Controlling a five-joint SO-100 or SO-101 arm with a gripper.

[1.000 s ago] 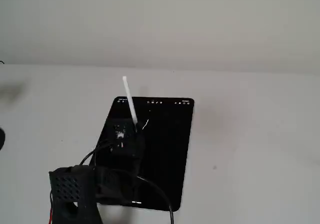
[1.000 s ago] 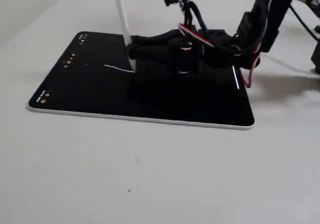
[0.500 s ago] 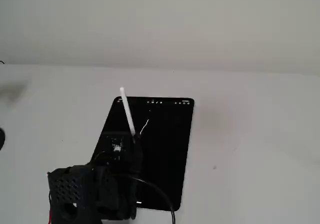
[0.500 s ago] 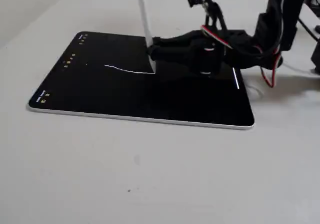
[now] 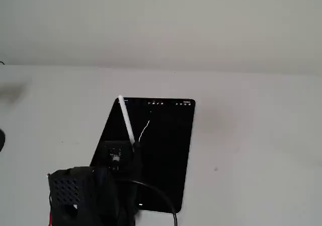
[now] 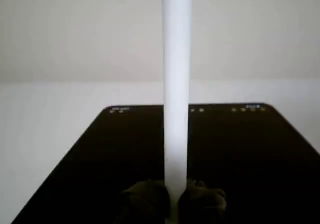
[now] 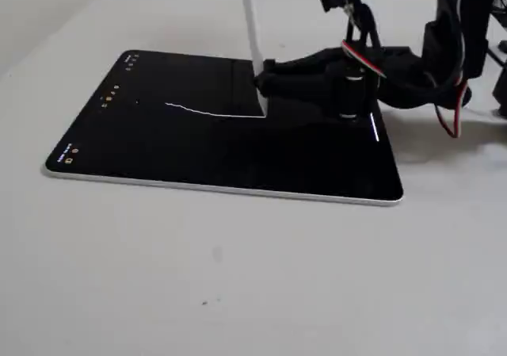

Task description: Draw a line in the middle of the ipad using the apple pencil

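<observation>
On the pale counter (image 7: 238,277) lies the ipad (image 7: 158,154), flat, its black screen up and its row of tiny icons along the short side farthest from the arm. Over the screen's middle the black hand (image 7: 264,94) is closed on the apple pencil (image 7: 253,23), its two fingers pinching the white shaft low down, near the tip. In the wrist view the pencil (image 6: 177,84) rises straight up the centre of the picture between two dark fingertips (image 6: 145,196), with the ipad (image 6: 100,154) spread out behind it. Seen from the side, the pencil stands nearly upright, leaning slightly toward the icon end, and its tip meets the glass at the near end of the line (image 7: 214,112). That thin white stroke runs from the tip across the middle of the screen toward the icon side, a little wavy. From the fixed view behind the arm, the pencil (image 5: 126,120) slants up and left over the ipad (image 5: 166,155), and the line (image 5: 145,129) shows as a short, faint stroke just right of the hand (image 5: 135,144).
</observation>
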